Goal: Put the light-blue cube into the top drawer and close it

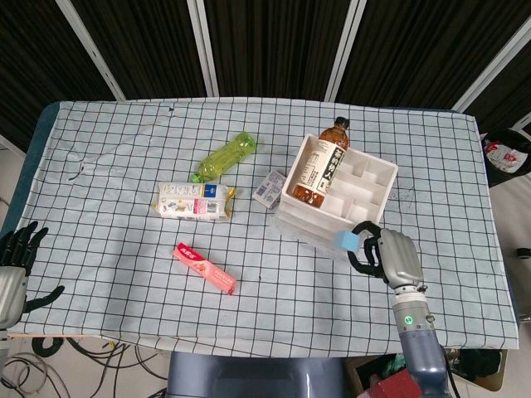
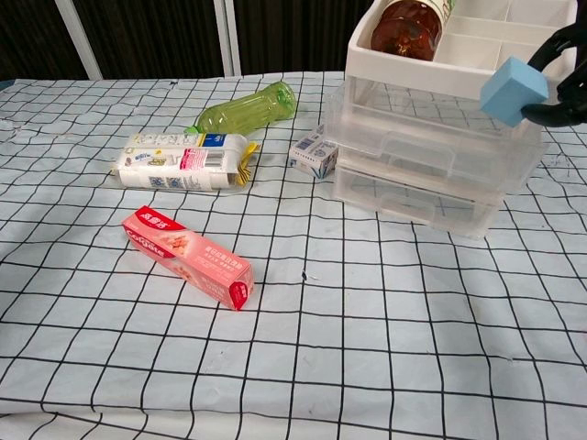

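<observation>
My right hand (image 1: 386, 257) pinches the light-blue cube (image 1: 347, 240) in its fingertips, in the air at the front edge of the white drawer unit (image 1: 377, 199). In the chest view the cube (image 2: 514, 91) hangs in front of the unit's top tray (image 2: 431, 78), with dark fingers (image 2: 561, 55) behind it. The top tray is open-topped, divided into compartments, and a brown tea bottle (image 1: 322, 166) lies in its left side. My left hand (image 1: 15, 269) rests open at the table's near left edge, holding nothing.
On the checked cloth lie a green bottle (image 1: 224, 156), a white snack pack (image 1: 195, 201), a pink toothpaste box (image 1: 204, 269) and a small blue-white carton (image 1: 269, 189) beside the drawer unit. Two clear lower drawers (image 2: 413, 174) sit below the tray.
</observation>
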Motion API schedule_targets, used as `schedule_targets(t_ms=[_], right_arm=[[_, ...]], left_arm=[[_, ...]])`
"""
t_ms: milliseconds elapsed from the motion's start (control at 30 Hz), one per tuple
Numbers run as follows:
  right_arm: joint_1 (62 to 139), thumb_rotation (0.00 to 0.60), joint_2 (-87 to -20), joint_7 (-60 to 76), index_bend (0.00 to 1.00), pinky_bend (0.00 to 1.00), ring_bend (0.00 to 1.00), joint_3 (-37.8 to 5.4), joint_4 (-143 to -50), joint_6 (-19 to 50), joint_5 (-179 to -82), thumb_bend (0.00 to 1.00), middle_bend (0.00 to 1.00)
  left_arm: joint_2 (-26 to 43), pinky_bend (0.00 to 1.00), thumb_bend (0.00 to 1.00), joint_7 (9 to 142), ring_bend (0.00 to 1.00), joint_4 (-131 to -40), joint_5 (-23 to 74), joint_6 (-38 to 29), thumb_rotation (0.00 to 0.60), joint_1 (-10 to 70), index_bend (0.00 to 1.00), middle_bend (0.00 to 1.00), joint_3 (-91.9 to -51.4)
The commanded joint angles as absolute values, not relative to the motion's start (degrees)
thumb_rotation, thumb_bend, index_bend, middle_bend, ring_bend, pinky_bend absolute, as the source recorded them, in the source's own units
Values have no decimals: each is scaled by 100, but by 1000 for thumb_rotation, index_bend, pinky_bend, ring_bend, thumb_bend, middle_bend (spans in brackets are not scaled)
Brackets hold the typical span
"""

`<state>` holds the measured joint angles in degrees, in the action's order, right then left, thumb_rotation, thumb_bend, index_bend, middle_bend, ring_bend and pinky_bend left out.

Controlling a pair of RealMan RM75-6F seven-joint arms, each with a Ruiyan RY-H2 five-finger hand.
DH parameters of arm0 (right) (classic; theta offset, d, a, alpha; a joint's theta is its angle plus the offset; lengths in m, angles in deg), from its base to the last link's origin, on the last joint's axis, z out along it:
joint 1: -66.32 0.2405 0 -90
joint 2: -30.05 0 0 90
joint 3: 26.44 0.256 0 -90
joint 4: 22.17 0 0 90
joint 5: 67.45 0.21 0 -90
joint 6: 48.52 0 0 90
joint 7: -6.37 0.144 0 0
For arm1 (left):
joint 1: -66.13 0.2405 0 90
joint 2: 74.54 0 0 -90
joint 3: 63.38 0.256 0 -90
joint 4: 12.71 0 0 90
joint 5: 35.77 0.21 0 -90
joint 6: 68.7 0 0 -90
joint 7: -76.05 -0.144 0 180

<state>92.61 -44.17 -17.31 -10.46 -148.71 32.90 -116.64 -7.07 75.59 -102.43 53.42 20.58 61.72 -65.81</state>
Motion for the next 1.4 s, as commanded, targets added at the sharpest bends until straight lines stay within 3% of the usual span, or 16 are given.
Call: schedule_targets(t_ms=[33,500,733,833,933,1000,1233,1400], right_arm=[[9283,600,-4475,-1739,479,793,893,-1046,-14834,3327,-11707,330,853],[9327,600,-4684,-1765,303,794,893,-1030,-14665,3452,-11749,252,853],[9200,600,-4638,-1625,289,794,892,-1197,-14830,3508,-12160,248,852],[9037,600,-4587,-1368,394,793,885,-1349,-14997,3577,-12610,265,844],[8881,600,-4524,-1175,635,792,875,-1546,-15062,3622,-13082,293,820],[8783,600,-4480,-1025,719,790,873,-1681,-15142,3594,-13286,304,815],[8610,600,-4391,-910,764,790,873,-2173,-15344,3267,-13536,313,815],[8696,600,-4779,-990,764,790,873,-2160,-15164,3061,-13382,318,815]], left_arm=[[-706,0,16,7555,0,-10247,5341,2057,600,6172,0,0,-6580],[-709,0,17,7578,0,-10246,5305,2047,600,6171,0,0,-6596],[-712,0,16,7583,0,-10251,5289,2039,600,6168,0,0,-6604],[-719,0,16,7587,0,-10257,5280,2026,600,6167,0,0,-6602],[-720,0,16,7579,0,-10257,5292,2039,600,6169,0,0,-6601],[-714,0,16,7571,0,-10256,5302,2046,600,6169,0,0,-6600],[-708,0,16,7544,0,-10262,5347,2061,600,6172,0,0,-6578],[-706,0,16,7530,0,-10279,5384,2085,600,6181,0,0,-6563]])
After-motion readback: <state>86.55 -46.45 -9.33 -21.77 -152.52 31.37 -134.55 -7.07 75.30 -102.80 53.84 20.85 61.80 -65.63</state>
